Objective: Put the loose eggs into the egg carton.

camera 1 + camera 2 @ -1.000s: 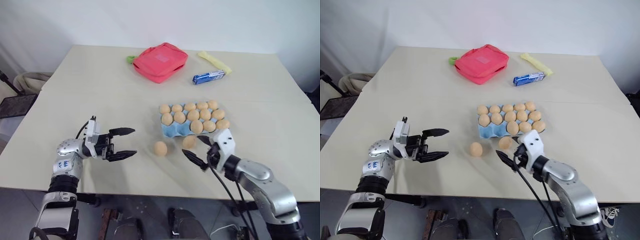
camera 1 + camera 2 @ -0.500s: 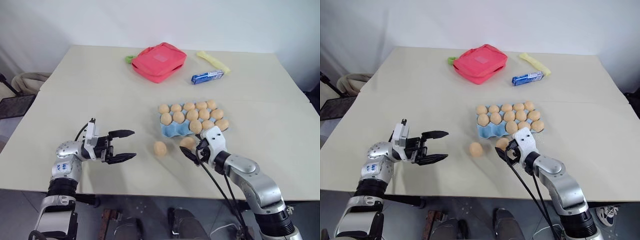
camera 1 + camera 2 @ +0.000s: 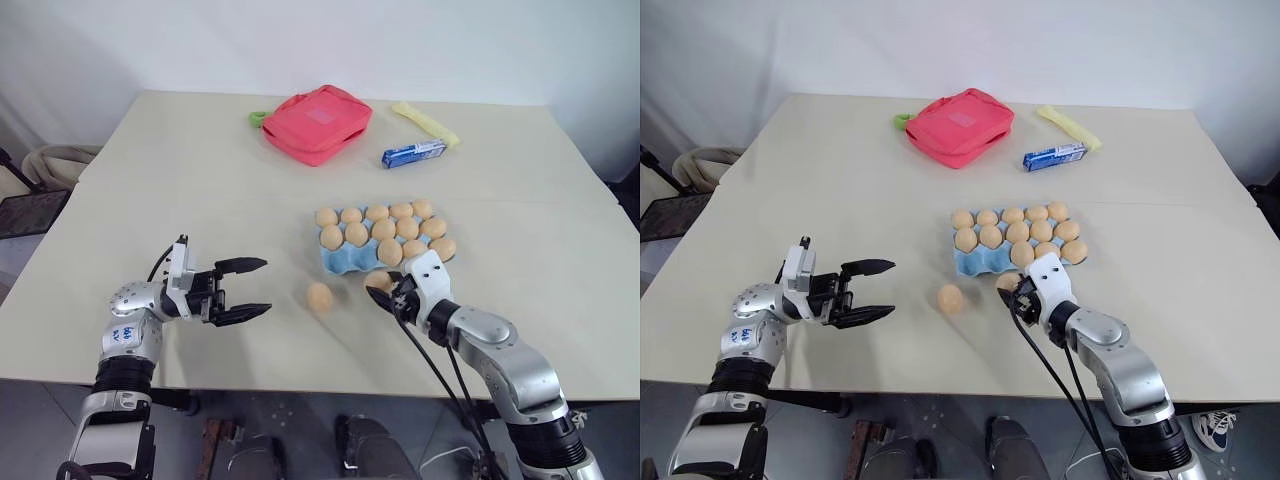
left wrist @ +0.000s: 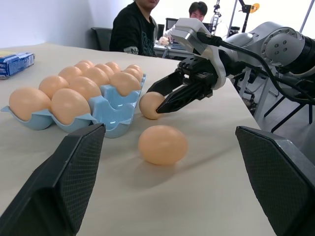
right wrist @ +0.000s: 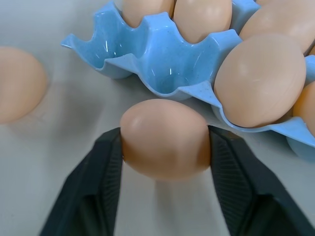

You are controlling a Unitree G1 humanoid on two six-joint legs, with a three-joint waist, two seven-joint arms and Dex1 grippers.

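The light blue egg carton (image 3: 345, 262) lies right of the table's centre, most of its cups filled with tan eggs. Two loose eggs lie just in front of it. One loose egg (image 3: 319, 296) rests free on the table, between the two grippers. The other loose egg (image 5: 165, 138) sits by the carton's near edge, with my right gripper (image 3: 381, 291) shut on it, one finger on each side. It still seems to rest on the table. My left gripper (image 3: 266, 286) hovers open to the left, pointing toward the free egg, with nothing in it.
A red pouch (image 3: 318, 122), a blue-and-white snack packet (image 3: 415, 153) and a yellow item (image 3: 428, 123) lie at the far side of the table. Bare tabletop lies between my left gripper and the free egg. People (image 4: 135, 24) sit in the background of the left wrist view.
My right gripper has moved up to the egg by the carton's near edge and closed on it. My left gripper has stayed open and still.
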